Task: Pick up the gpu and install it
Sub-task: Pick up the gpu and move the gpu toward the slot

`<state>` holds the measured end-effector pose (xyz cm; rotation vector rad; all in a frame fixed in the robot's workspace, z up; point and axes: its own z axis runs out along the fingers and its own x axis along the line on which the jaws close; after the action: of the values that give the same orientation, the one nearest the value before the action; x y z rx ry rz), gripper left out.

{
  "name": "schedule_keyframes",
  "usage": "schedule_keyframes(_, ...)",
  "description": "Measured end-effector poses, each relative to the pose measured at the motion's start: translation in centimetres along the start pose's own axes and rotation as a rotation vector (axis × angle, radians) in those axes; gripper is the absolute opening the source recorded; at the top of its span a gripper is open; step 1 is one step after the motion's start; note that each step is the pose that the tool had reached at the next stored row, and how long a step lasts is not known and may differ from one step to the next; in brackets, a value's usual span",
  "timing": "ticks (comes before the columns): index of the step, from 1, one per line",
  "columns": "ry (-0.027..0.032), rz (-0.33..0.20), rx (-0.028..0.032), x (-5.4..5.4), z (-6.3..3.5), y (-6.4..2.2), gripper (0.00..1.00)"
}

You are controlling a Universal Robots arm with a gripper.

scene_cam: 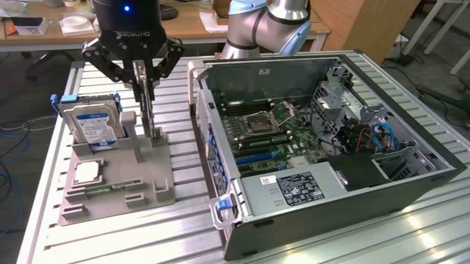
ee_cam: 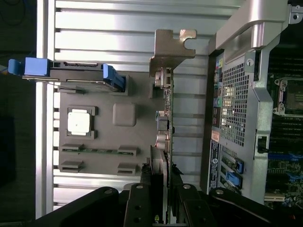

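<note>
Ribbed aluminium table (scene_cam: 110,239) carries a grey tray (scene_cam: 107,204) where the black pincer (scene_cam: 145,93) clamps the thin upright gpu (scene_cam: 153,125).

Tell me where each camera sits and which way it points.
Exterior view: off the arm and raised, looking down across the table at the parts holder and open computer case; shows the arm and the gripper, closed on the gpu.
Wrist view: on the wrist, looking straight down along the gripper at the gpu's edge.
Shared: gripper, gpu, parts holder, hard drive, computer case.
</note>
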<state>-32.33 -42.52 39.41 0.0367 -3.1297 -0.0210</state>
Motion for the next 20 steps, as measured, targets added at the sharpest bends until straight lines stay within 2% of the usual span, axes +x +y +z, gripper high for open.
schedule_keyframes(20, 0.0001, 0.000, 0.0000, 0.0, -1.53, 0.02, 0.26)
